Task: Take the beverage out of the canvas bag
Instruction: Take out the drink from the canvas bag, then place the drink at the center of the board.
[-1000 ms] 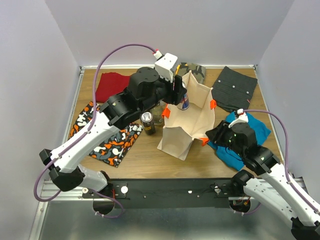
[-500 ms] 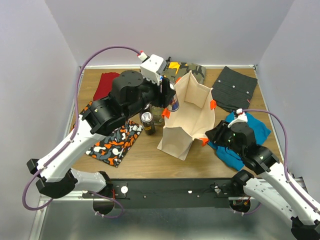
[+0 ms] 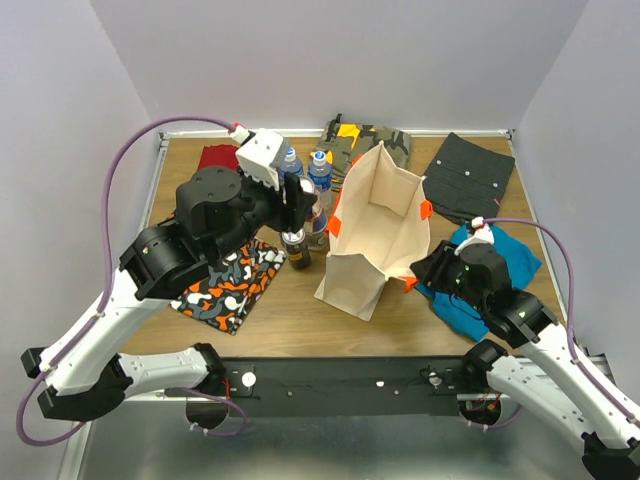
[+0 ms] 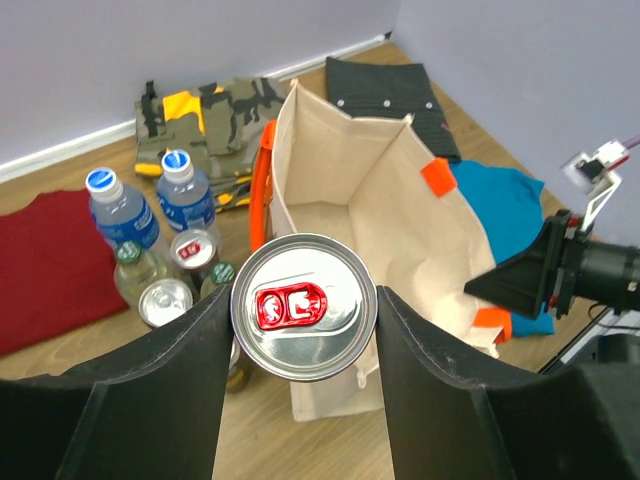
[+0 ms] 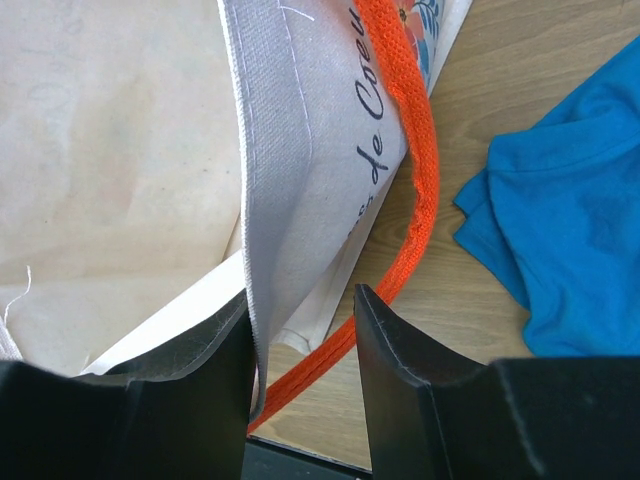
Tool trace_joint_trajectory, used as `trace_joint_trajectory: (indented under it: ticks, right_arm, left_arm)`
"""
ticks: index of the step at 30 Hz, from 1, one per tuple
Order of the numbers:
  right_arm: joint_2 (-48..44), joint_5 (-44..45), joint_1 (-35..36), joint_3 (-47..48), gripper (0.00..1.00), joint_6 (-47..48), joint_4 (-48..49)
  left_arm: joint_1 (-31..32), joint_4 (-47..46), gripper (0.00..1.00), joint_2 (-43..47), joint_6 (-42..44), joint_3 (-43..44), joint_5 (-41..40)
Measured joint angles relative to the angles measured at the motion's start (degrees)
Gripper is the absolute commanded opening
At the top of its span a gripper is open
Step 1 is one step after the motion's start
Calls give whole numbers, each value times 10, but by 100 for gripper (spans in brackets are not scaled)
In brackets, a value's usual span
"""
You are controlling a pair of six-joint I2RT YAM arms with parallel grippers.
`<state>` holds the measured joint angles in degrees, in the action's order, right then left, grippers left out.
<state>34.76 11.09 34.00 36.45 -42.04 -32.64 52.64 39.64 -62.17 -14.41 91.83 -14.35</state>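
The canvas bag (image 3: 385, 215) stands upright and open in the middle of the table, beige with orange handles; in the left wrist view (image 4: 340, 190) what shows of its inside holds nothing. My left gripper (image 3: 296, 200) is shut on a silver beverage can with a red tab (image 4: 304, 305). It holds the can in the air left of the bag, above a group of drinks. My right gripper (image 3: 430, 268) is at the bag's near right rim. Its fingers straddle the rim fabric (image 5: 300, 120) and the orange handle (image 5: 415, 180), with a gap on the right side.
Two water bottles (image 4: 115, 205) (image 4: 180, 190) and several cans (image 4: 165, 300) stand left of the bag. Folded clothes lie around: red (image 3: 215, 160), patterned (image 3: 230, 285), camouflage (image 3: 370, 135), dark grey (image 3: 470, 175), blue (image 3: 500, 260).
My left gripper has carried the can out of the bag's mouth and leftward, over the drinks beside it. The right arm and the bag have stayed put.
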Motion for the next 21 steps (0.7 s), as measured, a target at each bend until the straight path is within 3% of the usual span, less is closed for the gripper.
trace_joint_trajectory:
  ticks: [21]
  right_arm:
    - [2, 0, 0, 0, 50, 0, 0]
  left_arm:
    - [0, 24, 0, 63, -47, -191, -18]
